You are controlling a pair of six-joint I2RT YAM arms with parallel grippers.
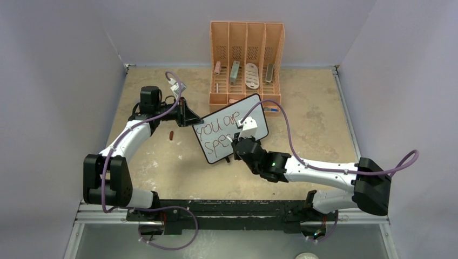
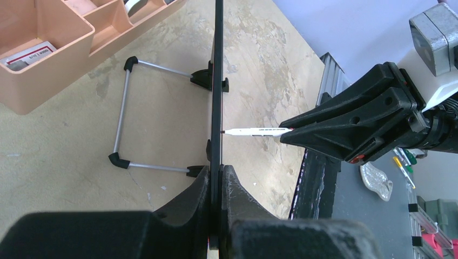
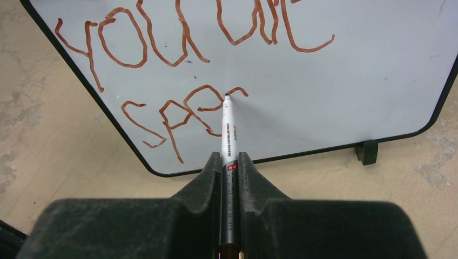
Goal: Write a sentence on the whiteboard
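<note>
— Two black fingers [image 3: 208, 178] of the right claw [image 3: 229, 162] sat closest to the lens, clenched on a white marker [image 3: 227, 127] that ran straight out between them. What stood around the whiteboard [image 3: 351, 81]?

— Just behind it was an orange organizer [image 1: 246, 59] with four slots, each holding some small item I could not make out. Left of the whiteboard, a small red-brown piece [image 1: 171, 135] lay on the tan table [image 1: 313, 124], apart from everything else. A thin wire stand [image 2: 121, 113] propped the whiteboard from the back.

— Did anything block the view?

— From above, yes. The right wrist and its purple cable [image 1: 286, 132] crossed in front of the whiteboard and covered the end of the lower line.

— And the left claw [image 2: 217, 174]?

— It was clamped on the whiteboard's left edge, one finger on each face. Its own camera saw the whiteboard edge-on, as a thin black line.

— How did the whiteboard look?

— It was white, with a black frame and rounded corners. It stood on small black feet between the two claws, turned at a slant. The sentence [image 3: 189, 54] was in red-brown letters, with "you are" on top and "spe" plus part of a curve below. The marker's tip touched the whiteboard at that curve.
</note>
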